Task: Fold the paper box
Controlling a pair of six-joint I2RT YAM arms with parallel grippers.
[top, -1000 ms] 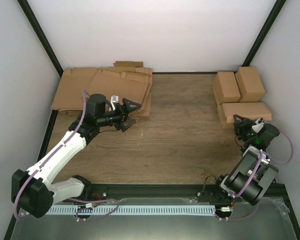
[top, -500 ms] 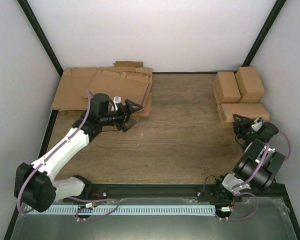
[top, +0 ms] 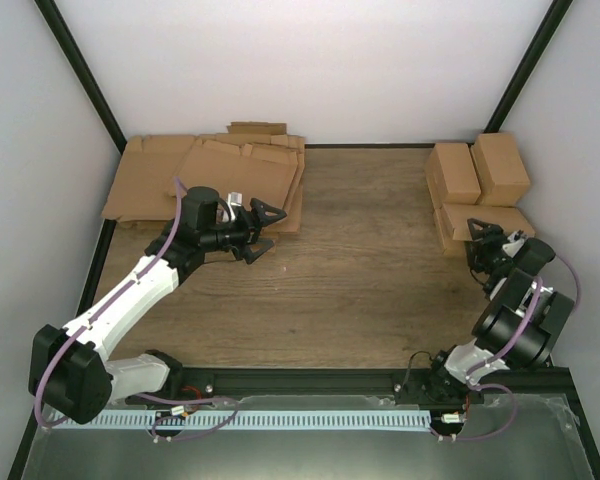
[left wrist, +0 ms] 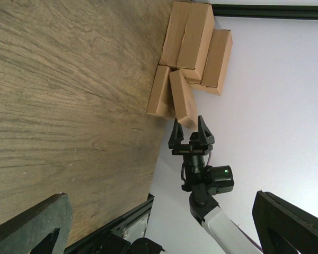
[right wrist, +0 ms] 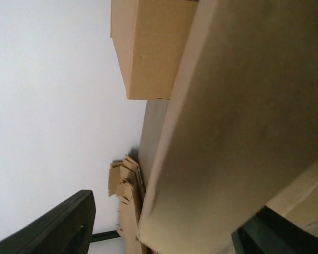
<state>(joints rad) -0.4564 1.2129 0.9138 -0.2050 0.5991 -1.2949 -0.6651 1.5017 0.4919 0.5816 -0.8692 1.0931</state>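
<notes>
Two dark fingers [right wrist: 58,225] edge my right wrist view, the paper box [right wrist: 228,132] filling the space between them; my right jaws stand apart, not gripping it. The overhead view shows it lying on the desk [top: 370,270] by the right wall, two more boxes [top: 452,175] behind. My left jaws gape wide beside the far-left pile of flat sheets [top: 180,185].

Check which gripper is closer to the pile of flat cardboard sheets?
Left. The left gripper is at the near right corner of the flat sheet pile; the right gripper is far off on the right side, by the folded boxes.
</notes>
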